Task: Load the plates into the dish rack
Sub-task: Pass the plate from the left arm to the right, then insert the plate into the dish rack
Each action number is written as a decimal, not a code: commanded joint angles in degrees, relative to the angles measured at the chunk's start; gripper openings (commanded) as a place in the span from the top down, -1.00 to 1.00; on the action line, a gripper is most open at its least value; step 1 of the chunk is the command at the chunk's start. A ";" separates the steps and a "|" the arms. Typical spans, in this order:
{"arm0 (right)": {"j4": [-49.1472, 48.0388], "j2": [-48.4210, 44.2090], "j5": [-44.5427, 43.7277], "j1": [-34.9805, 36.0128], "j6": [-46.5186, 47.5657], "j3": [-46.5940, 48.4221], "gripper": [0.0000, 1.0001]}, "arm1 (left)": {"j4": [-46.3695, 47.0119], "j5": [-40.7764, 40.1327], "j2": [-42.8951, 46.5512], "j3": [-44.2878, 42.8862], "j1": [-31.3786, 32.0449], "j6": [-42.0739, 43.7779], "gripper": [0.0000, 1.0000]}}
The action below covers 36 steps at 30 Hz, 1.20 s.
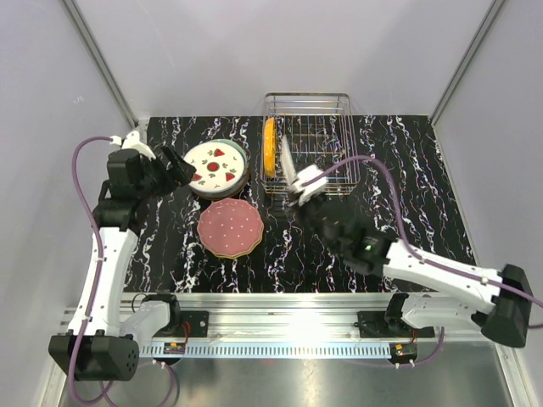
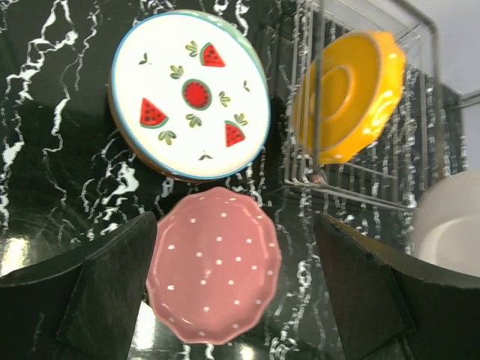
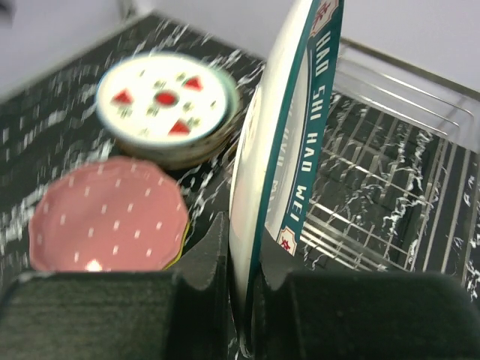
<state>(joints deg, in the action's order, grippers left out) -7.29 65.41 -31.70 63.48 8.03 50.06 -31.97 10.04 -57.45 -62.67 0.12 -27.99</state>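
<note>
so far, one plate is plainly home: the orange plate [image 1: 269, 146] stands on edge at the left end of the dish rack [image 1: 331, 127]; a second is partway there, for the right gripper [image 3: 244, 281] is clamped tight on the lower rim of a teal-rimmed plate [image 3: 289, 135], held upright at the rack's near left corner, just beside the orange one and not yet seated between the dividers; the left gripper [image 2: 236, 300] hangs with its jaws spread wide and nothing between them, over the table [image 1: 424, 153] near what remains; the watermelon plate [image 2: 191, 94] tops a stack, perhaps a few more beneath it, though i cannot count them; the pink dotted plate [image 2: 214, 274] lies flat just in front of that stack, apart from the rack; by my judgement the job is under halfway, with the held plate to slot and every flat plate left to lift.
</note>
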 commanded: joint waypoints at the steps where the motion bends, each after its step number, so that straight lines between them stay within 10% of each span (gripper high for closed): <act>1: -4.40 -5.28 7.78 -7.39 -10.40 0.39 0.96 | 7.86 -0.39 1.73 4.66 -0.03 4.77 -0.79; 13: -11.08 7.62 34.05 -34.82 -32.46 9.16 1.00 | 9.21 1.56 1.38 8.62 -0.03 6.89 -0.87; 36: -14.33 30.83 43.30 -38.08 -40.73 25.17 1.00 | 7.01 0.86 0.76 8.62 -0.03 6.63 -0.91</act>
<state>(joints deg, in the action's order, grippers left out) -16.34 96.23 9.91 25.69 -31.86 70.65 -26.50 11.07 -57.36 -53.91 0.12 -22.24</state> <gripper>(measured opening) 0.142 0.951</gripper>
